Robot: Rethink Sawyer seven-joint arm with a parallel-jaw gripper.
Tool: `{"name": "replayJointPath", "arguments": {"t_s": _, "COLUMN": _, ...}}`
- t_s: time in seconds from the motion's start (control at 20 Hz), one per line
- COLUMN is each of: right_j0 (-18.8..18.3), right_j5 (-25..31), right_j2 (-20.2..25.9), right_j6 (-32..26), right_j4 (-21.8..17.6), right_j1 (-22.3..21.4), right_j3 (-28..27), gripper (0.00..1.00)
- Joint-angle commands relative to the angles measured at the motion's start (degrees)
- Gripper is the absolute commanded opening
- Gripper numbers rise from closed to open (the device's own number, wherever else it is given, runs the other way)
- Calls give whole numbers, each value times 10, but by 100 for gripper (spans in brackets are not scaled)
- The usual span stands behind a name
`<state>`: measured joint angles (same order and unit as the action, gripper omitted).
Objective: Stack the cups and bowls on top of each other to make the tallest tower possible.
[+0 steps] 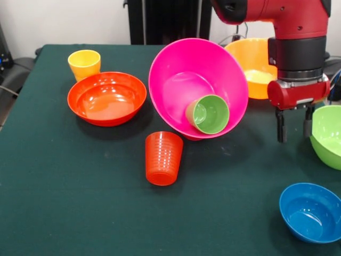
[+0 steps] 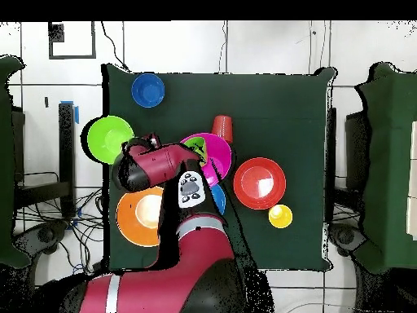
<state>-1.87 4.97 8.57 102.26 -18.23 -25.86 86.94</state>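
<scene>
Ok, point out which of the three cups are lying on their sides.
The light green cup, resting inside the tilted pink bowl with its mouth facing the camera. The yellow cup stands upright; the orange-red cup lies on its side too.

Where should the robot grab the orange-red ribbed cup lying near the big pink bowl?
Probably from straight above. The ribbed cup lies on its side alone on the table, its narrower closed bottom toward the camera, with free space all round. The gripper looks open and could close on the ribbed sides near that bottom; the ribs may help stop slipping.
</scene>
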Motion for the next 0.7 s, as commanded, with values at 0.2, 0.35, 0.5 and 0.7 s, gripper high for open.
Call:
{"name": "replayJointPath", "arguments": {"t_s": 0.2, "right_j0": -5, "right_j5": 60, "right_j2": 18, "right_j6": 26, "right_j4": 0, "right_j1": -32, "right_j3": -30, "gripper": 100}}
{"name": "replayJointPath", "arguments": {"t_s": 0.35, "right_j0": -25, "right_j5": 96, "right_j2": 1, "right_j6": -23, "right_j4": -26, "right_j1": -57, "right_j3": -46, "gripper": 100}}
{"name": "replayJointPath", "arguments": {"t_s": 0.5, "right_j0": -45, "right_j5": 136, "right_j2": 0, "right_j6": -67, "right_j4": -42, "right_j1": -77, "right_j3": -62, "gripper": 100}}
{"name": "replayJointPath", "arguments": {"t_s": 0.7, "right_j0": -51, "right_j5": 171, "right_j2": 17, "right_j6": -76, "right_j4": -41, "right_j1": -90, "right_j3": -58, "gripper": 100}}
